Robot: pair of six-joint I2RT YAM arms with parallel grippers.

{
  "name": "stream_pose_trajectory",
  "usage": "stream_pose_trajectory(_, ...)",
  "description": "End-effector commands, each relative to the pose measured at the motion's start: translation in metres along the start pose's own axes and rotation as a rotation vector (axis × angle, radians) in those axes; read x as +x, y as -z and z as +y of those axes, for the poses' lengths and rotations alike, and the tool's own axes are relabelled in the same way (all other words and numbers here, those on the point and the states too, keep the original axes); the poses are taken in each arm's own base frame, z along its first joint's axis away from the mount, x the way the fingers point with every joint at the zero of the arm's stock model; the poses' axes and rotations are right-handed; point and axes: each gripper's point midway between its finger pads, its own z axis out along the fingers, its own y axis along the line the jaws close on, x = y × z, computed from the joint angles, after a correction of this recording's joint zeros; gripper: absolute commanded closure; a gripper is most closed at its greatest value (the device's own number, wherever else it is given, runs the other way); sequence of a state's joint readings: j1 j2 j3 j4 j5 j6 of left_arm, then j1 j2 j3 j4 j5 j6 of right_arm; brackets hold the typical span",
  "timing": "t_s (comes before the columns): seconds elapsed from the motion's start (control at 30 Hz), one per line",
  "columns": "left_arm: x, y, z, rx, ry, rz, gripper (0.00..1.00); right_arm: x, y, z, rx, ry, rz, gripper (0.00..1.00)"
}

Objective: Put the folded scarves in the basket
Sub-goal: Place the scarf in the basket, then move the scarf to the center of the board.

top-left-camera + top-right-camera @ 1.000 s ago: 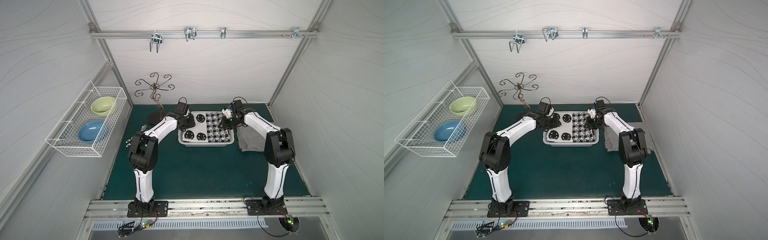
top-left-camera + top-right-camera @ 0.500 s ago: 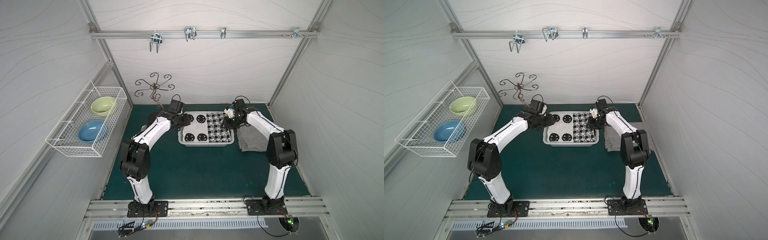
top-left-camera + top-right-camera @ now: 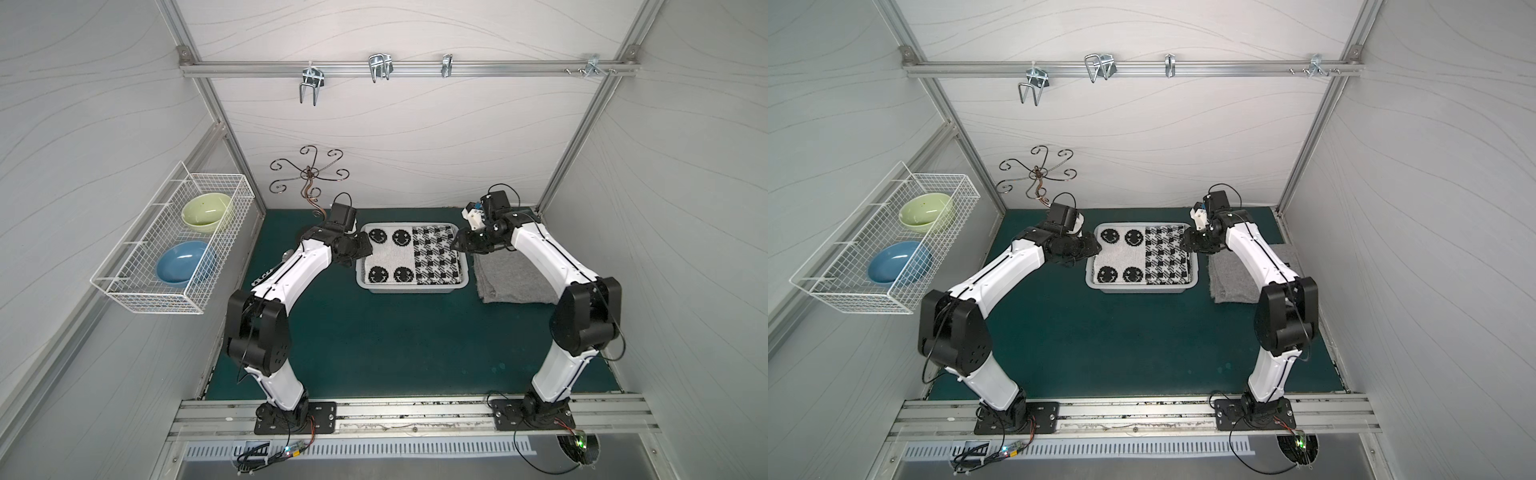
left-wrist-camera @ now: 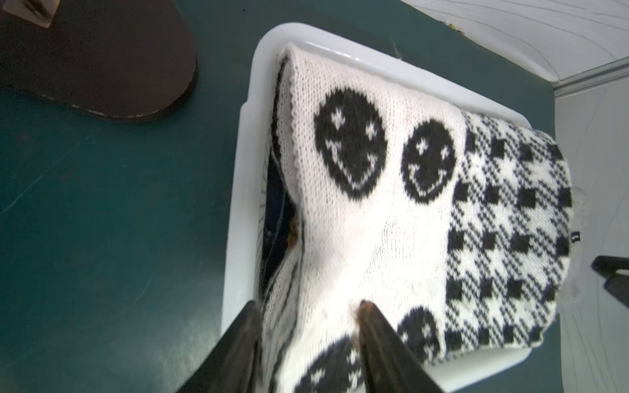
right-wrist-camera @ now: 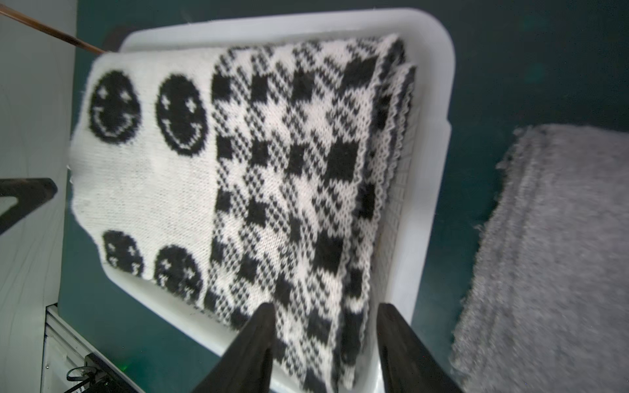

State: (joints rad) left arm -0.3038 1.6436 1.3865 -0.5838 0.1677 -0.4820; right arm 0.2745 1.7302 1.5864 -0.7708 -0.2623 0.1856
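Observation:
The folded scarf (image 3: 411,257) (image 3: 1144,257), white knit with black smiley faces and a black check half, lies flat inside the shallow white basket (image 3: 411,289) (image 3: 1142,289) at the back of the green mat. My left gripper (image 3: 365,249) (image 4: 308,306) is at the basket's left edge (image 4: 238,204), its jaws apart astride the scarf's (image 4: 391,221) side fold. My right gripper (image 3: 457,245) (image 5: 326,306) is at the basket's right edge (image 5: 439,136), open, straddling the scarf's (image 5: 272,170) layered edge with basket wall showing beside one finger.
A folded grey cloth (image 3: 511,278) (image 5: 561,255) lies on the mat just right of the basket. A curly metal hook stand (image 3: 309,183) rises behind my left arm, its dark base (image 4: 102,58) nearby. A white wire rack (image 3: 174,245) with two bowls hangs on the left wall.
My right jaws have spread wider over the scarf's edge. My left gripper has drawn back from over the basket to its left rim, and the left elbow has swung outward.

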Motion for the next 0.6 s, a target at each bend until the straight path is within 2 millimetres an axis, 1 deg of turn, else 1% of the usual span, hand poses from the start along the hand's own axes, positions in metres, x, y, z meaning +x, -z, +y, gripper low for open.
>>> stream_pose_trajectory(0.0,0.016,0.02,-0.014,0.083,-0.019,0.015,0.51,0.013,0.026,-0.022,-0.015,-0.101,-0.045,0.46)
stream_pose_trajectory(0.07,0.035,0.027,-0.021,0.123,-0.04,0.022,0.51,0.024,0.03,-0.043,-0.128,-0.259,-0.06,0.49)
stream_pose_trajectory(0.1,0.043,0.029,-0.02,0.132,-0.04,0.028,0.51,0.029,0.03,-0.055,-0.125,-0.297,-0.052,0.49)
stream_pose_trajectory(0.17,0.064,0.029,-0.022,0.173,-0.036,0.046,0.51,0.042,0.027,-0.082,-0.069,-0.351,-0.036,0.49)
stream_pose_trajectory(0.23,0.084,0.025,-0.021,0.194,-0.03,0.065,0.51,0.048,0.021,-0.096,-0.039,-0.385,-0.025,0.49)
stream_pose_trajectory(0.33,0.11,0.016,-0.018,0.219,-0.025,0.085,0.51,0.062,0.008,-0.118,0.068,-0.39,0.042,0.48)
stream_pose_trajectory(0.4,0.123,0.01,-0.017,0.228,-0.037,0.112,0.51,0.073,-0.001,-0.128,0.143,-0.377,0.102,0.47)
stream_pose_trajectory(0.43,0.127,0.007,-0.017,0.246,-0.039,0.122,0.51,0.079,-0.004,-0.138,0.21,-0.37,0.138,0.47)
stream_pose_trajectory(0.47,0.13,0.004,-0.016,0.252,-0.039,0.131,0.51,0.084,-0.007,-0.141,0.241,-0.36,0.173,0.47)
stream_pose_trajectory(0.57,0.138,-0.001,-0.01,0.236,-0.047,0.151,0.51,0.092,-0.022,-0.154,0.31,-0.335,0.243,0.47)
